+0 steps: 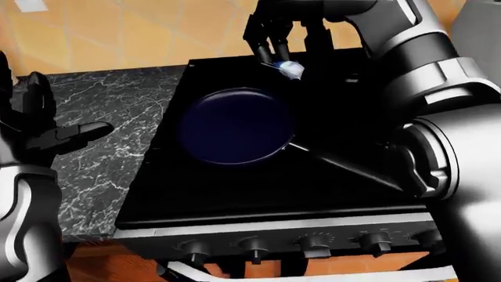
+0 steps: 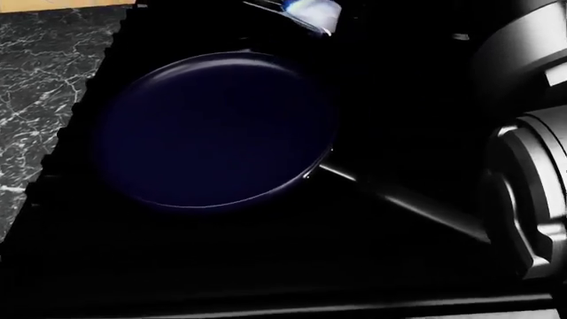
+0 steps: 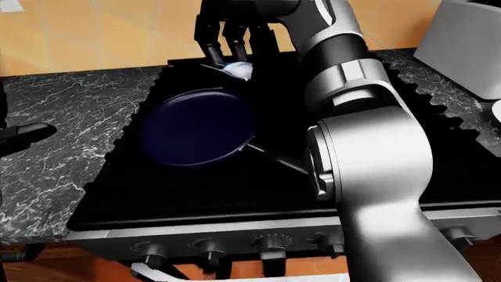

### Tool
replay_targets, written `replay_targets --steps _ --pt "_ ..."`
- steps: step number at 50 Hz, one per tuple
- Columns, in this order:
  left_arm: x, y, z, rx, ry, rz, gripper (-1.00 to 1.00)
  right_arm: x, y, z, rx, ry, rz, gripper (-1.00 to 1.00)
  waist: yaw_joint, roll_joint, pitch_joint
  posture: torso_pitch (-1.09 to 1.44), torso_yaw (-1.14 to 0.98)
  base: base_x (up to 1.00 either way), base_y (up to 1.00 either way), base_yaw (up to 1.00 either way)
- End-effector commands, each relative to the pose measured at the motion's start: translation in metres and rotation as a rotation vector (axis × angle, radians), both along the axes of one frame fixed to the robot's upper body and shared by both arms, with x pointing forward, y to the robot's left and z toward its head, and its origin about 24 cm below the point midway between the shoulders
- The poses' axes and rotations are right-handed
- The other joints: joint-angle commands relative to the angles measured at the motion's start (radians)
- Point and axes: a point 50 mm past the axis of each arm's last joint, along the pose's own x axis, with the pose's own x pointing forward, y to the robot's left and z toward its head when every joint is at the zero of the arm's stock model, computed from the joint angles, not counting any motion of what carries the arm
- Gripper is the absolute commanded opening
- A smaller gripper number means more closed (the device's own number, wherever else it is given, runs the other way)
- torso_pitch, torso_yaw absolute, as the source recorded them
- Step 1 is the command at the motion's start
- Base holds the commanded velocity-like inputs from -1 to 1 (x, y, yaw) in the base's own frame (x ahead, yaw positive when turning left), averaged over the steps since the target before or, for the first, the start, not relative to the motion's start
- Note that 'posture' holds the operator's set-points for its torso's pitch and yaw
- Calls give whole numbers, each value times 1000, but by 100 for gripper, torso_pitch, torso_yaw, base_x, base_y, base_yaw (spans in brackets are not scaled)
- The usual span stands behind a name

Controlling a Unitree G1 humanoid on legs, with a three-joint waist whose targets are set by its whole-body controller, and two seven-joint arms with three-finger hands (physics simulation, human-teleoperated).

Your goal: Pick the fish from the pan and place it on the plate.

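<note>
The right hand [image 1: 275, 44] is gripping the small fish [image 1: 288, 69] above the pan [image 1: 235, 126], just past its top rim. The fish is looking light, stiff and slick, so a hold across its middle seems safest. The left hand [image 1: 43, 126] is hanging released, well left of the pan.

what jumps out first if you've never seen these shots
The right hand at the top of the left-eye view, fingers closed round a pale blue fish just above the pan's top rim. Below it the dark blue pan lies empty on the black stove, while the left hand hangs open over the marble counter.
</note>
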Motion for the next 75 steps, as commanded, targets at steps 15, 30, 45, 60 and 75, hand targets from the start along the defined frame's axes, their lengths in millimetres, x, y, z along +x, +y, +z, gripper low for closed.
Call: replay_targets --steps 15,30,45,60,75 --pt "-5 -3 16 37 -79 -6 100 -9 -2 26 43 -90 8 -100 0 116 -12 0 0 0 0 -19" --pt "-5 -2 16 38 -77 -6 100 -8 -2 26 49 -82 6 -100 0 -16 -24 0 0 0 0 -13" --pt "-5 -3 15 39 -77 -8 100 -9 -3 27 48 -77 7 -100 -9 80 -31 0 0 0 -8 -3" --pt "-7 -2 20 44 -82 -2 100 -10 -4 30 51 -83 4 -100 16 -5 -24 0 0 0 -27 0" --pt "-18 -2 40 87 -120 15 100 -10 -9 32 43 -90 -10 -100 7 67 -26 0 0 0 -27 0"
